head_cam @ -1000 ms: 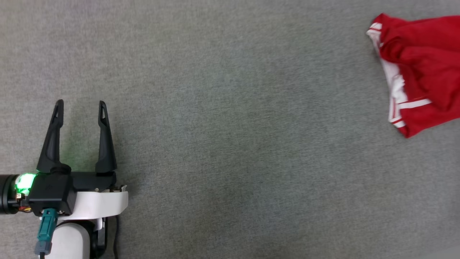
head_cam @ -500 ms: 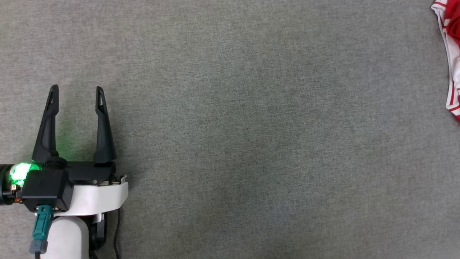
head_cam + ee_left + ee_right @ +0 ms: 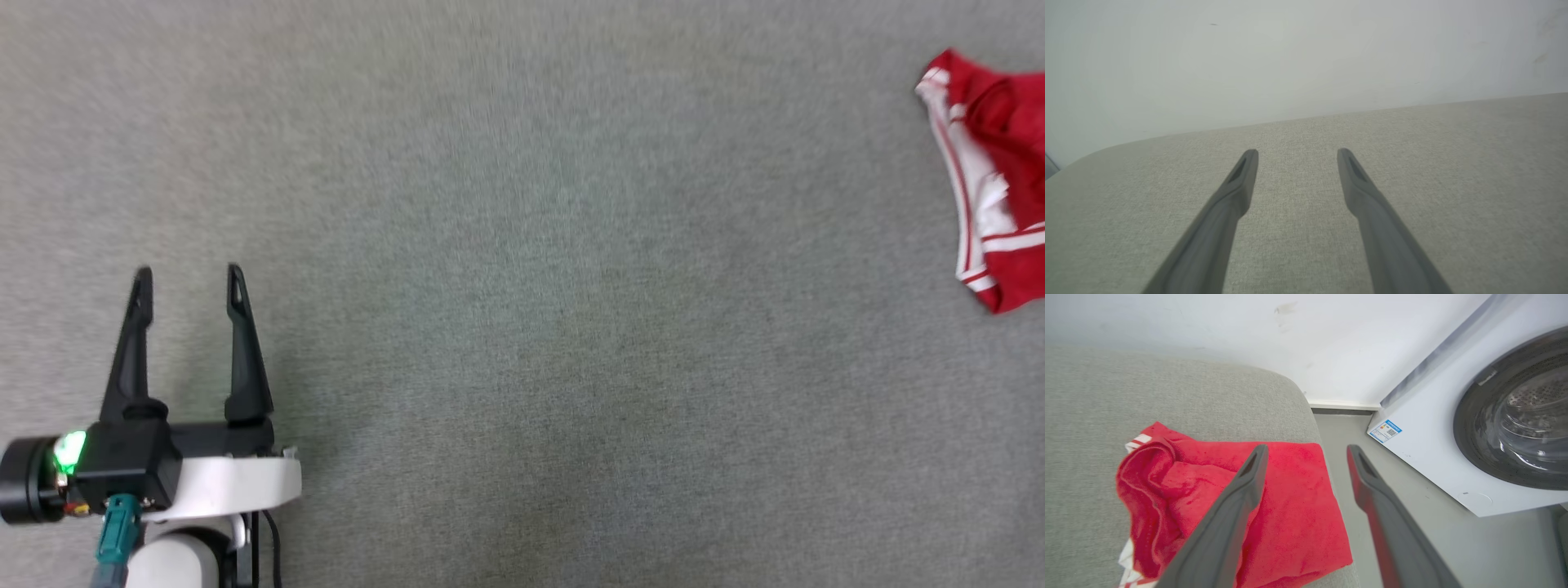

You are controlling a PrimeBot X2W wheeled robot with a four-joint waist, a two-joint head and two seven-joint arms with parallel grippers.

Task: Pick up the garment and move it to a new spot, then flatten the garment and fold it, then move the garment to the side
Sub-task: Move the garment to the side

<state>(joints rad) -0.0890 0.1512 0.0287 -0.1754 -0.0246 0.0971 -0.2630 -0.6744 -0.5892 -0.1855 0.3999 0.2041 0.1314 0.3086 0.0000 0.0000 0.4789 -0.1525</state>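
Note:
The garment (image 3: 1008, 131), red with white striped trim, lies bunched at the far right of the head view, cut off by the frame's edge. In the right wrist view the garment (image 3: 1294, 514) rests at the right rim of the grey fabric surface (image 3: 1126, 396), one corner hanging slightly over. My right gripper (image 3: 1307, 451) hovers above it, open, with nothing between its fingers. My left gripper (image 3: 189, 273) stands open over bare fabric at the lower left, far from the garment, and is also empty in its own wrist view (image 3: 1298, 153).
A white washing machine (image 3: 1433, 428) with a dark round door stands just right of the surface, across a strip of grey floor (image 3: 1347, 428). A white wall (image 3: 1290, 61) rises behind the surface's far edge. Bare grey fabric (image 3: 571, 327) stretches between my left gripper and the garment.
The whole head picture has swung, so the camera has moved; the garment slid towards the right edge and partly back. My left gripper stays open and empty.

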